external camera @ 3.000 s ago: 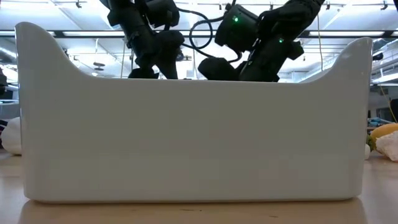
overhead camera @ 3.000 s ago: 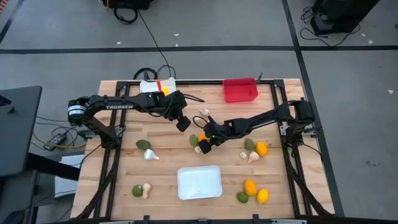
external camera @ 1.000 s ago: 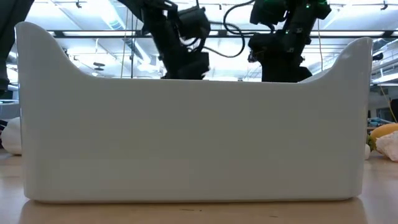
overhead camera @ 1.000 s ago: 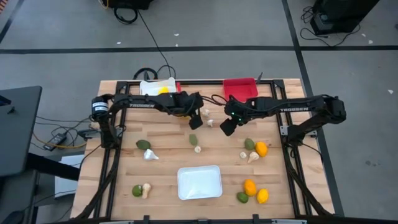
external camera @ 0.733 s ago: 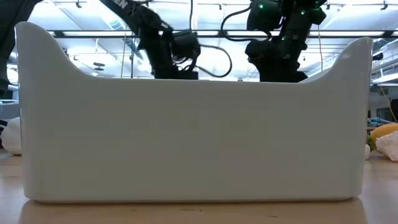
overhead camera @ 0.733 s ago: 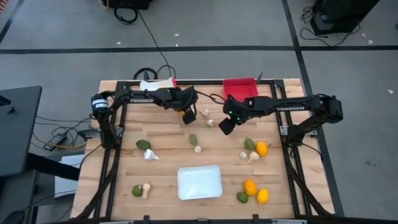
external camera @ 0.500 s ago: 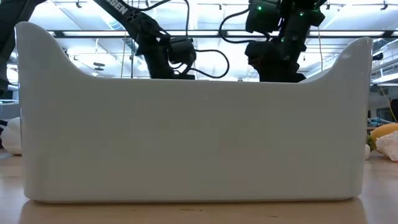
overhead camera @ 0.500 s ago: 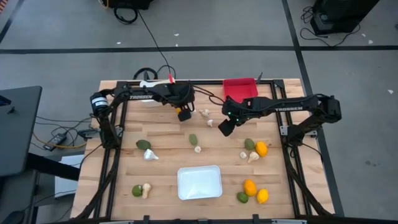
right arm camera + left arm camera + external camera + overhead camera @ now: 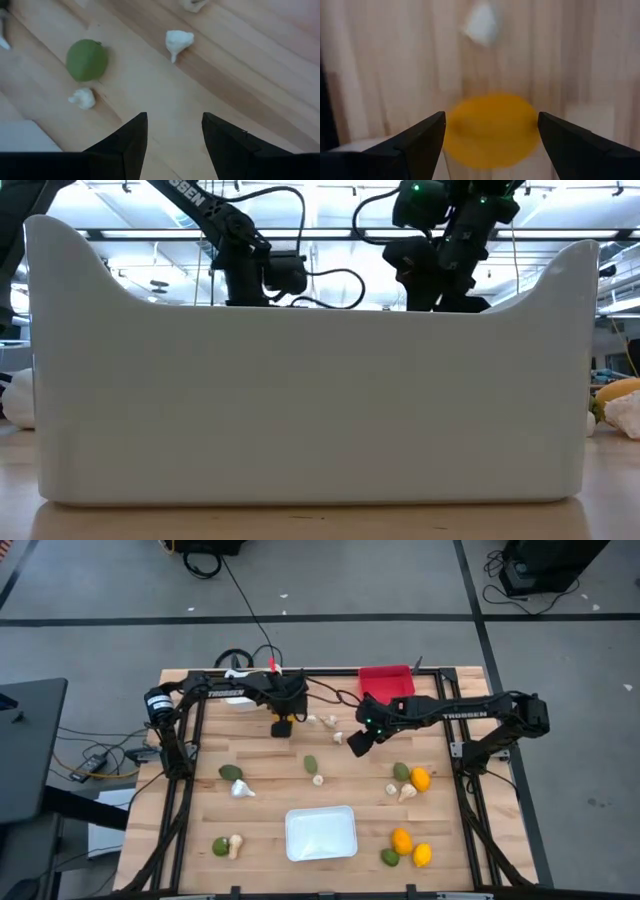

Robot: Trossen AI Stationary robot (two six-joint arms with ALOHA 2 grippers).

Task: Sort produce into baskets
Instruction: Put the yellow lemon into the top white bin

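Left gripper (image 9: 282, 727) grips an orange fruit (image 9: 491, 130) near the white bin, probably for binning; right gripper (image 9: 357, 743), beside the red bin, is spread and empty.

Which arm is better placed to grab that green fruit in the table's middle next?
Right. The right gripper hangs open and empty near the green fruit, which its wrist view shows ahead. The left gripper is busy holding an orange fruit.

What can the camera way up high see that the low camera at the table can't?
Only the high view shows the red bin, the left gripper holding an orange fruit, and the scattered produce. Only the low view shows ceiling lights. Both show the two arms and the white tray, which fills the low view.
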